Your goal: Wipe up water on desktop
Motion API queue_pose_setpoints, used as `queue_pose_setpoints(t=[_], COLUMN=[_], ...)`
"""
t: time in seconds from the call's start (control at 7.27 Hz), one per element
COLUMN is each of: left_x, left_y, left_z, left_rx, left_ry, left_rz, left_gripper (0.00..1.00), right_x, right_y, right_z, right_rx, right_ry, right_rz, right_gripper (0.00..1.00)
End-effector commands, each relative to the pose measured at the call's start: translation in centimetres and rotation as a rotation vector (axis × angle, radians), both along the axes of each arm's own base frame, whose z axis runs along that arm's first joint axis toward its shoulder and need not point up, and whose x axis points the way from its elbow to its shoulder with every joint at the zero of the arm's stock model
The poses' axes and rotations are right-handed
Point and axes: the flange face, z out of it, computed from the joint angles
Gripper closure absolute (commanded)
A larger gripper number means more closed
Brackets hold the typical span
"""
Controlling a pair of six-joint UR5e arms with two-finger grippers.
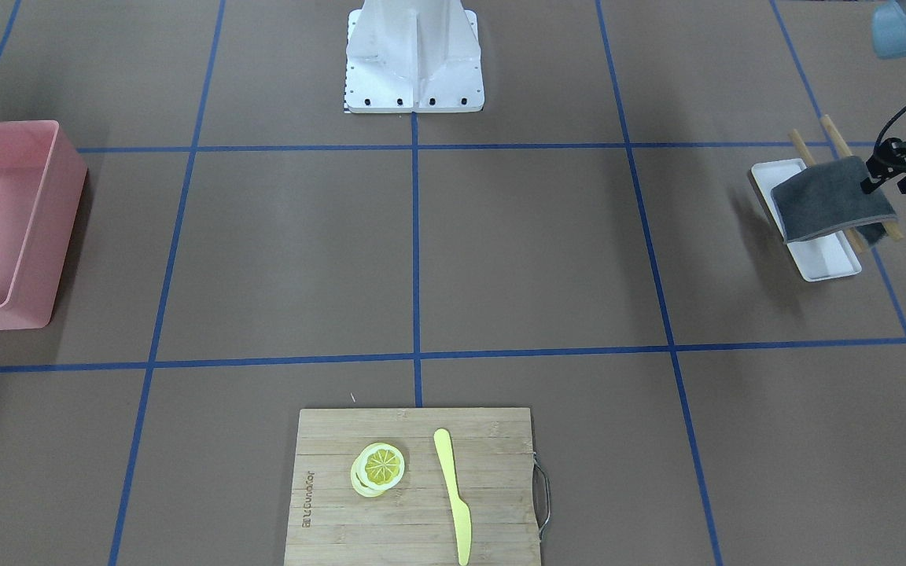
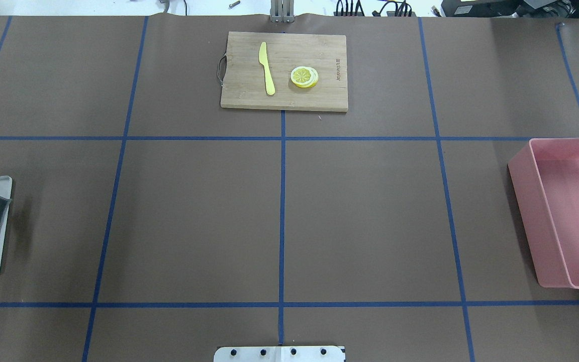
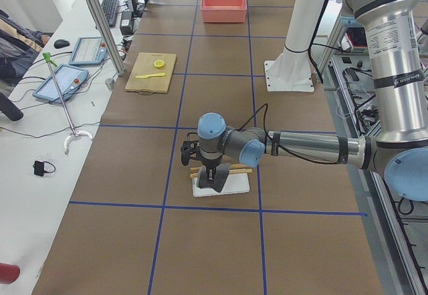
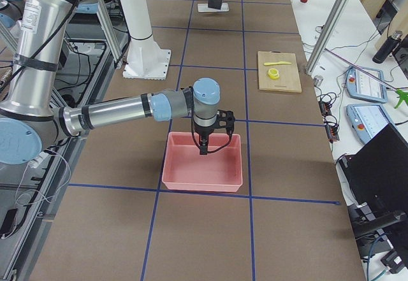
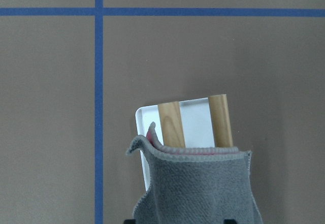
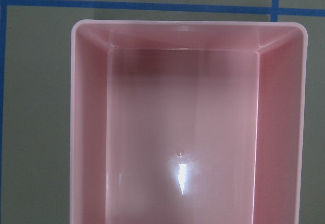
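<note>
The desktop (image 1: 532, 251) is matte brown with a blue tape grid, also in the overhead view (image 2: 194, 216). I see no water on it. My left gripper (image 1: 882, 182) is part open at a grey cloth (image 1: 830, 200) just above a white tray (image 1: 826, 259) with two wooden sticks (image 1: 803, 149). The cloth hangs in the left wrist view (image 5: 200, 188) in front of the tray (image 5: 195, 125). My right gripper (image 4: 203, 148) hangs over the pink bin (image 4: 203, 180). I cannot tell whether it is open or shut.
The pink bin (image 2: 525, 201) is empty in the right wrist view (image 6: 86, 132). A bamboo cutting board (image 1: 390, 534) at the far middle holds a yellow knife (image 1: 453, 487) and lemon slices (image 1: 379, 468). The robot's white base (image 1: 414, 63) stands at the near middle.
</note>
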Motion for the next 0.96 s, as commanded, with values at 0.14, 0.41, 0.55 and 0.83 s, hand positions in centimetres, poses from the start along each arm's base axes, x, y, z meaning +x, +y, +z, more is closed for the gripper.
queue_pose_setpoints(t=[0.14,0.41,0.55,0.83], left_x=[0.15,0.15,0.17,0.40], left_y=[-0.25,-0.25,-0.31,-0.39], left_z=[-0.06,0.02,0.03,0.22], left_rx=[0.001,-0.001,0.000,-0.003], left_ry=[0.001,0.000,0.000,-0.001], left_rz=[0.001,0.001,0.002,0.006], left_gripper=[0.38,0.44,0.44,0.39], right_x=[0.00,0.00,0.00,0.00], right_y=[0.00,0.00,-0.01,-0.01], right_z=[0.01,0.01,0.09,0.09], right_rx=[-0.001,-0.003,-0.003,-0.003], right_ry=[0.001,0.001,0.001,0.001], right_rz=[0.001,0.003,0.002,0.002], right_gripper=[0.00,0.00,0.00,0.00])
